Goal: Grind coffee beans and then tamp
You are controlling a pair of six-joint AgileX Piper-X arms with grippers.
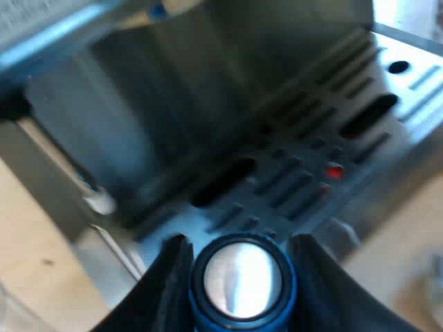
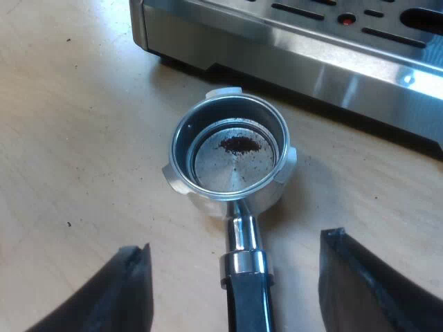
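Right tool [image 2: 235, 242]: fingers [image 2: 128, 290] wide apart, gripping nothing, hanging over the dark handle [image 2: 248, 304] of the holder [image 2: 232, 162]. The handle runs up between our two fingers, roughly centred in the gap.

The holder lies loose on the table [image 2: 76, 138]. Its long axis points from our right wrist toward the machine [image 2: 291, 48], handle end nearest us. The basket [image 2: 228, 111] end is farthest, near the machine's base, not touching. The basket opens upward with only a small smudge of grounds [image 2: 239, 144] on its floor, so we judge the grind not done.

Left tool [image 1: 239, 242]: clamped on the blue tamper [image 1: 239, 280], one finger on each side, metal end face toward the wrist. Beyond it is the machine's slotted drip tray [image 1: 311, 149] with a red dot [image 1: 334, 171].

Judgement: the right arm is nearer the holder. It likely needs only a descent on the present line, then a close across the handle, no yaw. The left is occupied, so pickup falls to the right.
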